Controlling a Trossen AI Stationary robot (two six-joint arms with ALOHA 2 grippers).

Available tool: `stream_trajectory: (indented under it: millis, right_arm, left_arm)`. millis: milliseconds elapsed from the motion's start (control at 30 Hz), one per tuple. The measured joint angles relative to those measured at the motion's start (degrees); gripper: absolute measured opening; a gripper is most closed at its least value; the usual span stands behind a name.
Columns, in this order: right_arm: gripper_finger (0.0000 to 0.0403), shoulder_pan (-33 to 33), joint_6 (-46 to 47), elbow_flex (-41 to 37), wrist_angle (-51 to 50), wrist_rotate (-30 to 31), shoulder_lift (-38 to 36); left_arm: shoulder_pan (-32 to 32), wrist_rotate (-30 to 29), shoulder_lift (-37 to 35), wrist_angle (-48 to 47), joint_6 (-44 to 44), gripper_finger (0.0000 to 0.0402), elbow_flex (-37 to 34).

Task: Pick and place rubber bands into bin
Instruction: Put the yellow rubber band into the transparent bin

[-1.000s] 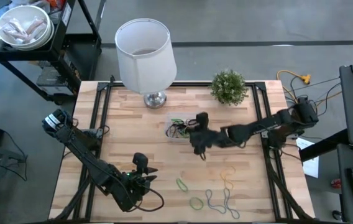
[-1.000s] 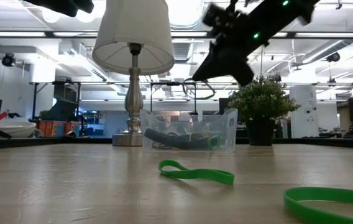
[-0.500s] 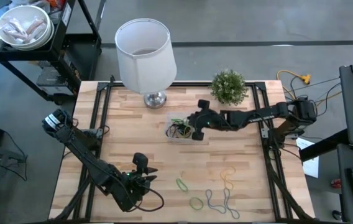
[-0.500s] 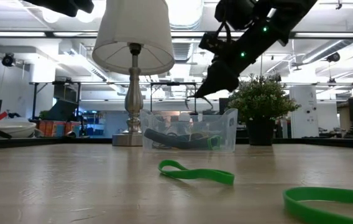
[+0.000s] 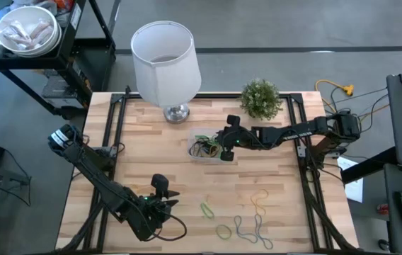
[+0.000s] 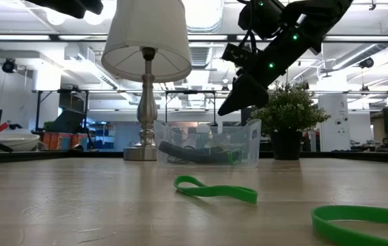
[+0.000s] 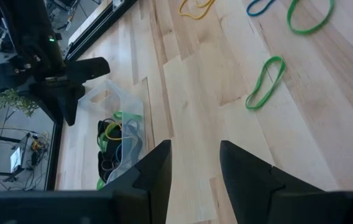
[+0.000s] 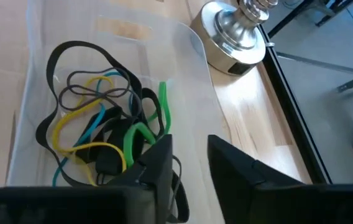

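The bin (image 5: 202, 147) is a small clear tub on the table's far middle, in front of the lamp; it holds black, yellow, green and blue rubber bands (image 8: 99, 134). My right gripper (image 5: 222, 149) hovers open just above the bin's right end (image 6: 238, 109), its fingers empty (image 8: 189, 165). Loose rubber bands lie flat on the near right of the table: two green loops (image 5: 207, 210) (image 5: 224, 230), a blue twisted one (image 5: 249, 228) and a yellow-orange one (image 5: 260, 202). My left gripper (image 5: 160, 200) waits open at the near left (image 7: 192, 168).
A white-shaded lamp (image 5: 164, 60) stands on its metal base (image 5: 176, 112) just beyond the bin. A small potted plant (image 5: 260, 99) sits at the far right. Bare wood lies between the bin and the loose bands. A cart with a white bowl (image 5: 25, 32) stands off the table.
My right gripper has come down from the table's middle and swung toward the far edge, stopping over the bin's right end. Half a second ago a thin band hung below its tip over the bin; that band no longer hangs there.
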Motion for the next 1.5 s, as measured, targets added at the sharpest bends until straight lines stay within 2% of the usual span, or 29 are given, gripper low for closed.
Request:
stream_trajectory:
  millis: [167, 300, 400, 633, 933, 1267, 1500]
  right_arm:
    - [0.0127, 0.6, -0.5, 0.0, -1.6, 0.0, -0.5]
    - [0.0134, 2.5, -3.1, 0.0, -3.2, 0.0, -2.5]
    - [0.0133, 4.5, -3.6, 0.0, -3.6, 0.0, -4.9]
    - [0.0121, 11.7, -3.2, 0.0, -7.4, 0.0, -11.7]
    - [0.0109, 23.1, -3.0, 0.0, -8.9, 0.0, -17.9]
    - [0.0104, 30.6, -4.7, 0.0, -9.0, 0.4, -18.3]
    - [0.0100, 30.8, -4.5, 0.0, -9.0, 0.5, -18.3]
  left_arm:
    - [0.0, 1.3, 0.0, -0.6, -0.5, 0.0121, -0.1]
    - [0.0, 5.5, 0.0, -6.1, -7.1, 0.0121, -0.3]
    - [0.0, 8.8, 0.0, -11.5, -14.7, 0.0121, -0.3]
    - [-0.2, 21.2, 0.0, -23.3, -38.4, 0.0121, -1.2]
    - [-0.5, 33.4, 0.0, -26.9, -61.8, 0.0121, -8.2]
    - [-0.5, 40.9, 0.0, -26.4, -69.2, 0.0121, -16.2]
    - [-0.5, 41.2, 0.0, -24.6, -70.6, 0.0121, -17.0]
